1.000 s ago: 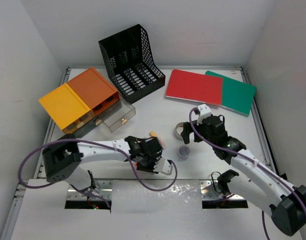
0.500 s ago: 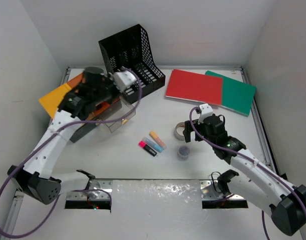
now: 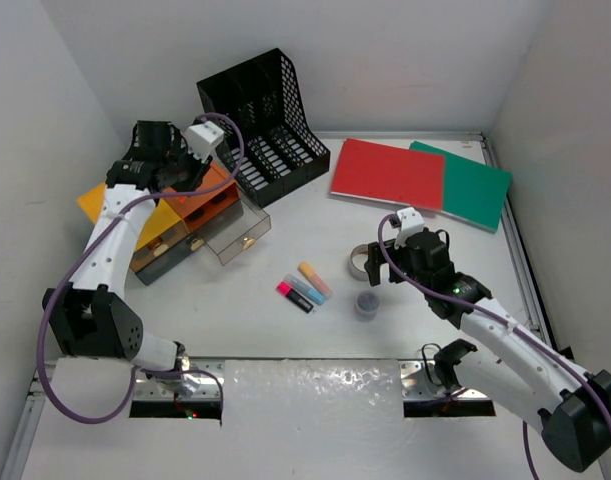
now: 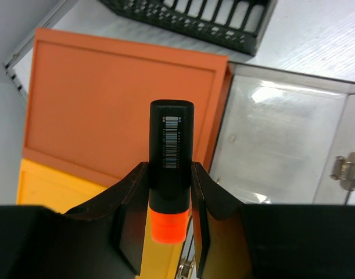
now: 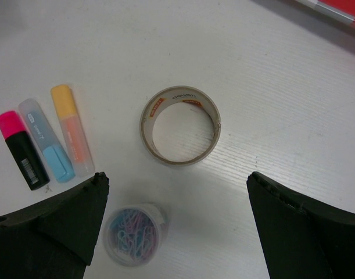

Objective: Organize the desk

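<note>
The white desk [image 3: 305,215] carries everything. My left gripper [image 3: 170,165] is at the back left, above the orange-yellow drawer box [image 3: 213,182]. It is shut on a black highlighter with an orange end [image 4: 171,174], held over the box's orange top [image 4: 107,110] beside its open clear drawer [image 4: 282,145]. My right gripper [image 3: 381,262] is open and empty, hovering over a tape roll [image 5: 147,125] and a small jar of paper clips [image 5: 131,232]. Pink [image 5: 20,151], blue [image 5: 46,148] and orange [image 5: 72,131] highlighters lie side by side to the left of the tape.
A black mesh file rack [image 3: 265,115] stands at the back, right of the drawer box. A red folder [image 3: 387,172] and a green folder [image 3: 480,185] lie flat at the back right. The open drawer [image 3: 235,232] juts out toward the desk's middle.
My left arm has swung from the front centre of the desk to the back left, over the drawer box, with the highlighter in its jaws. The right arm has not moved.
</note>
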Robot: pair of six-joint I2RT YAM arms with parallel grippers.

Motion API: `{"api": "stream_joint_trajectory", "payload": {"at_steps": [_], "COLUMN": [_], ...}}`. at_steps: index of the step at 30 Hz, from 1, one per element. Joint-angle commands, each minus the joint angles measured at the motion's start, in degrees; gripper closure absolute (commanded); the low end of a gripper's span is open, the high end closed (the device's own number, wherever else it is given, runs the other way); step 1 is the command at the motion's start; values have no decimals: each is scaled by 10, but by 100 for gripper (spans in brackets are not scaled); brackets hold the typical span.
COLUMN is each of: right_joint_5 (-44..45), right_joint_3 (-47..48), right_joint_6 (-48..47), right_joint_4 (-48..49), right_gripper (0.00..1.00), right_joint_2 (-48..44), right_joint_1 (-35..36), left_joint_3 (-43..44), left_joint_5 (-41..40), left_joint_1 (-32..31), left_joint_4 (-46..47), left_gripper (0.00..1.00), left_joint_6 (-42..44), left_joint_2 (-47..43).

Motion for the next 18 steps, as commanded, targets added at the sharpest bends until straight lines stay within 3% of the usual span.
{"api": "stream_joint_trajectory", "payload": {"at_steps": [1, 12, 18], "right_joint_5": [-7, -13, -18], "right_joint_3": [11, 2, 4], "right_joint_6": [-8, -4, -1], "right_joint_4": [10, 24, 28], "right_gripper": [1, 1, 1], "right_joint_2": [-10, 3, 18], "right_joint_1": [-2, -1, -2], "left_joint_3": [6, -44, -84], "left_joint_5": [58, 107, 53], "left_joint_1": [0, -27, -97], "left_joint_4": [24, 27, 57], "left_gripper": [100, 100, 100], "left_joint_6": [-9, 17, 23], "left_joint_2": [-8, 46, 42]}}
